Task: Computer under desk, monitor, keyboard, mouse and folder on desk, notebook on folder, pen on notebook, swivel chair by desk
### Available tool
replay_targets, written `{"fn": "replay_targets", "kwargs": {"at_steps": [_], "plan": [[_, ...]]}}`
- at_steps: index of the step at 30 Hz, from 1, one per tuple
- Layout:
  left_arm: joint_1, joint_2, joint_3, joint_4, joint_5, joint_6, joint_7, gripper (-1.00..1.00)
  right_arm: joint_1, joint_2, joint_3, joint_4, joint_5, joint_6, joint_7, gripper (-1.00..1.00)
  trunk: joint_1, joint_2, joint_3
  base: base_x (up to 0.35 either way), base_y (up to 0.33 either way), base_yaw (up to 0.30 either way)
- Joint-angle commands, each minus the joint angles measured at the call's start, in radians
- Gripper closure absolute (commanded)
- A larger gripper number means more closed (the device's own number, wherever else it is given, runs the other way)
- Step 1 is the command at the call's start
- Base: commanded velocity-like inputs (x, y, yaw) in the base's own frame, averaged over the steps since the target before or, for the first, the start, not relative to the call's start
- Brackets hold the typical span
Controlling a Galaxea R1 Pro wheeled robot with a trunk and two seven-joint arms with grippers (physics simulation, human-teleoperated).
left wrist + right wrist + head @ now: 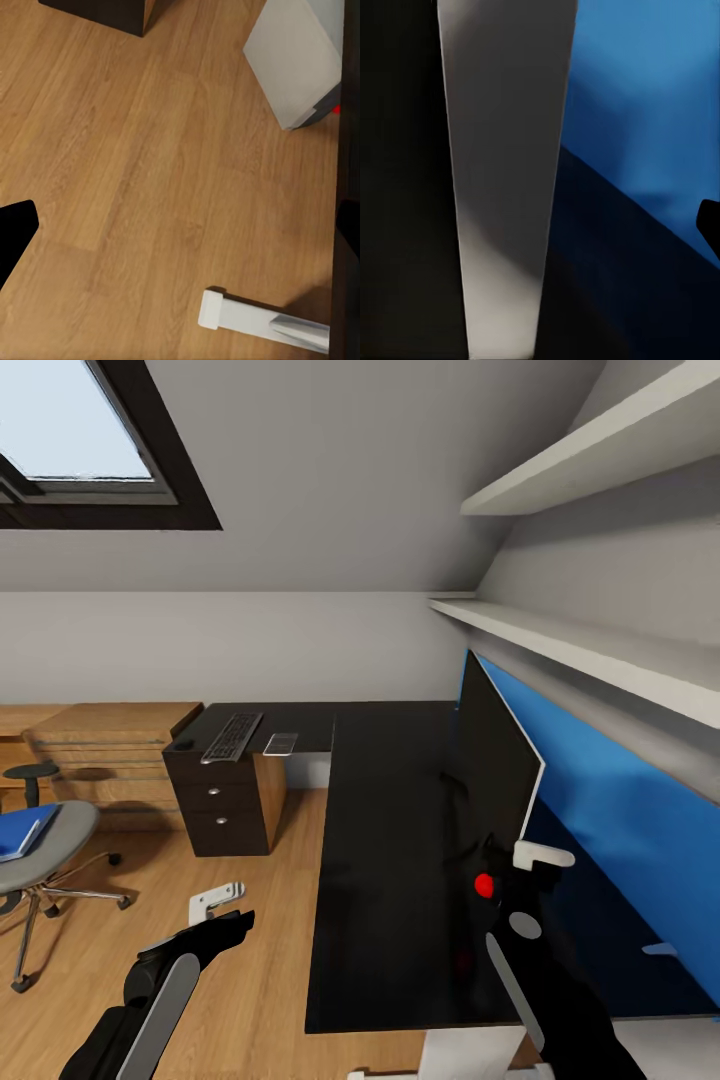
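right pincer at the monitor's edge, keyboard far across the desk

the right pincer is up at the near end of the monitor, one white finger over the panel's thin pale edge. in the right wrist view that edge runs as a long pale strip close ahead, with the blue wall panel beyond it. how wide the jaws stand i cannot tell, nor whether they actually touch the monitor.

the monitor stands on the dark desk, its long axis running away from the right pincer toward the back wall, close along the blue panel. room behind it looks tight; the open desktop lies on the screen side.

the keyboard sits well ahead of both pincers on the far wing of the desk, long axis pointing away, the mouse just beside it. the left arm is on that side, so likely nearer for the reach.

the left pincer hangs low over wood floor, beside the desk edge, empty; its spread i cannot tell. off to its outer side, the swivel chair carries the blue folder, well apart from the desk.
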Motion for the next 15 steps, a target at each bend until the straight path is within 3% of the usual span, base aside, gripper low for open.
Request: {"fn": "replay_targets", "kwargs": {"at_steps": [1,15], "plan": [[-0.001,0.001,-0.002,-0.001,0.010,0.001,0.010,-1.00,-0.001,-0.001,0.004,-0.002,-0.007,0.005,-0.008,-1.00,0.000,-0.001,-0.001,-0.003,-0.001,0.000],[-0.001,0.001,-0.003,-0.001,0.011,0.001,0.010,-1.00,-0.001,-0.001,0.006,-0.006,-0.007,0.004,-0.008,-1.00,0.000,-0.001,-0.001,0.000,0.000,0.000]]}}
